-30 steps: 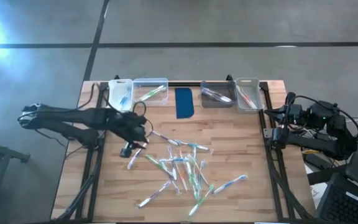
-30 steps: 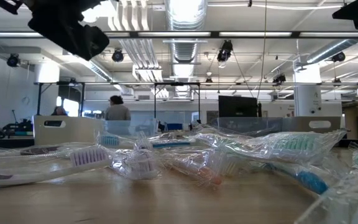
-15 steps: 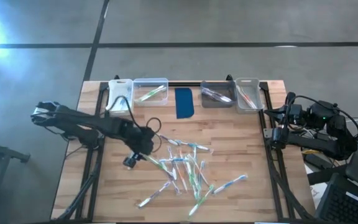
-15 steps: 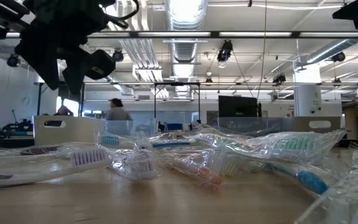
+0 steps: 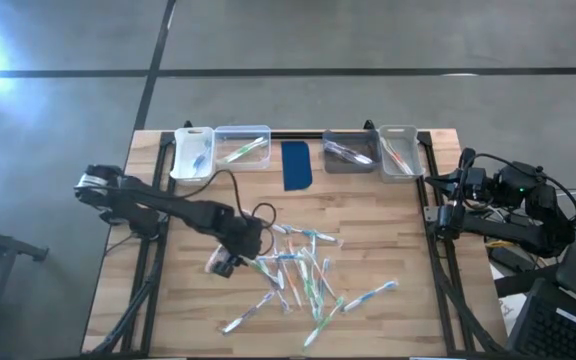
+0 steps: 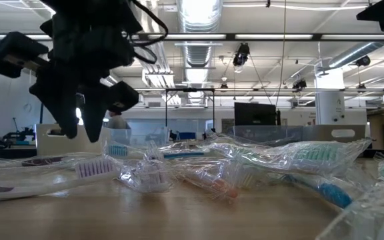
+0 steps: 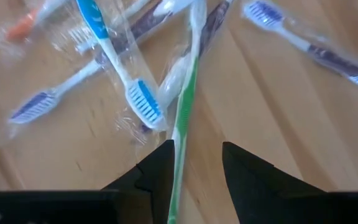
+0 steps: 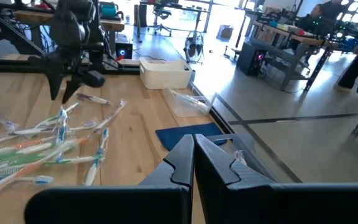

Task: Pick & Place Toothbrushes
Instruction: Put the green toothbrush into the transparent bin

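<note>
Loads of toothbrushes (image 5: 293,268) are scattered in a loose pile across the middle of the wooden counter (image 5: 388,220), most in clear wrappers, with blue, green and orange bits showing. A few more sit in the bins (image 5: 241,147) lined up along the far edge, either side of a dark blue pad (image 5: 296,165).

Left hand (image 5: 236,262) is reaching out over the left edge of the pile, hanging just above the counter. From its wrist camera the two dark fingers (image 7: 157,171) are spread apart, and a green-handled toothbrush (image 7: 184,106) runs right between them, not clamped as far as I can see. A blue-bristled toothbrush (image 7: 120,59) lies just beside it, crossing over other brushes.

Right hand (image 8: 193,155) is parked off the right side of the counter, well away from the pile, fingers pressed together on nothing. Its camera looks back across the counter at the left arm.
</note>
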`<state>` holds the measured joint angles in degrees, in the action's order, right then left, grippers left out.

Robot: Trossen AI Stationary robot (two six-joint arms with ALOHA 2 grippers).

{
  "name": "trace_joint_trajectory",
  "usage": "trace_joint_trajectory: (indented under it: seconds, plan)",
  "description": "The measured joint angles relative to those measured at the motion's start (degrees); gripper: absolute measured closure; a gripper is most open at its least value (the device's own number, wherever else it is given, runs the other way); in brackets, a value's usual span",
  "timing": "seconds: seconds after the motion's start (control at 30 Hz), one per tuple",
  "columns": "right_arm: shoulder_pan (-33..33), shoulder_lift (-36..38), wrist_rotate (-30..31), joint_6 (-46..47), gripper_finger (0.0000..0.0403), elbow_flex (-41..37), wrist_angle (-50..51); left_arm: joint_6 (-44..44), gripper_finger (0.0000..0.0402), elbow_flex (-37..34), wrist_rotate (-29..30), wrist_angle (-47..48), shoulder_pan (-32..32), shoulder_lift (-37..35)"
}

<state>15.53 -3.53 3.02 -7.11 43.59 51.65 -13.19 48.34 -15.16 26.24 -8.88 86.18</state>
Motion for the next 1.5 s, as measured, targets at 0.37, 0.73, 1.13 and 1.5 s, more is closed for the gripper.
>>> trace_joint_trajectory:
  seconds: [0.37,0.73,1.13,1.5]
  plan:
    - [0.0,0.0,0.0,0.0,0.0394,0.0,0.0,0.1,0.0262,0.1,1.3,-4.5,-0.1,8.1]
    - [0.0,0.0,0.0,0.0,0.0394,0.0,0.0,0.1,0.0280,0.2,4.9,-7.0,-0.5,10.0]
    - [0.0,0.0,0.0,0.0,0.0394,0.0,0.0,0.1,0.0357,0.1,5.1,-6.8,-0.5,10.0]
    - [0.0,0.0,0.0,0.0,0.0394,0.0,0.0,-1.0,0.0354,-0.2,4.6,-0.5,-0.5,6.5]
